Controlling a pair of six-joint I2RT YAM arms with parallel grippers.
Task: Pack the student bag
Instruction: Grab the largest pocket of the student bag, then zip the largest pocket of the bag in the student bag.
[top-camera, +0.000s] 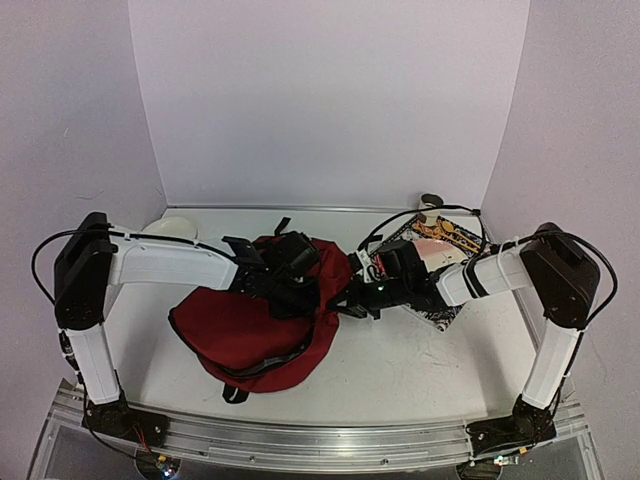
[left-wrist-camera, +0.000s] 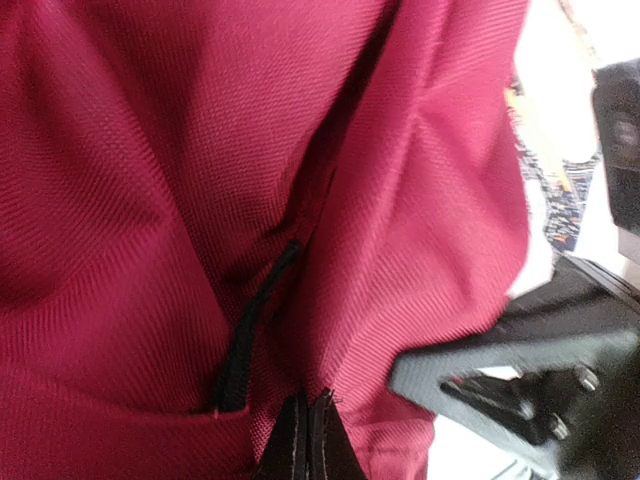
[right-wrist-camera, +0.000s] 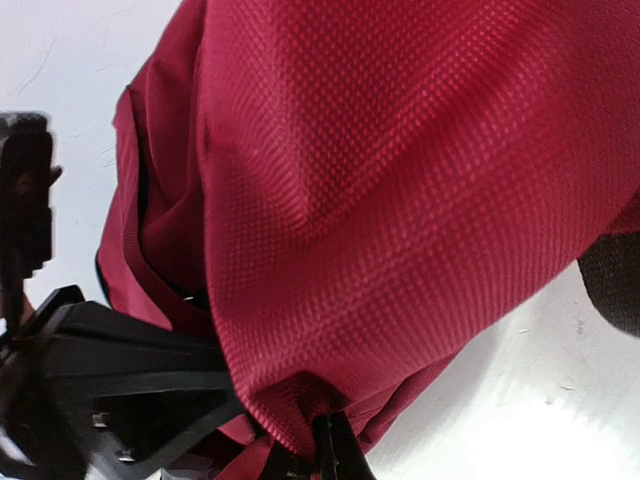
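The student bag (top-camera: 250, 335) is a dark red fabric backpack lying crumpled at mid-table, with a black strap end (top-camera: 234, 394) at its near edge. My left gripper (top-camera: 298, 283) is down on the bag's upper right part. In the left wrist view its fingertips (left-wrist-camera: 308, 405) are shut on a pinch of red fabric (left-wrist-camera: 400, 200), beside a black zipper cord (left-wrist-camera: 255, 335). My right gripper (top-camera: 352, 298) meets the bag's right edge. The right wrist view shows it (right-wrist-camera: 330, 430) shut on a bunched fold of the bag's cloth (right-wrist-camera: 400, 200).
A book with a patterned cover (top-camera: 445, 240) lies at the back right, partly under my right arm. A white rounded object (top-camera: 172, 228) sits at the back left by my left arm. White walls close in the table on three sides.
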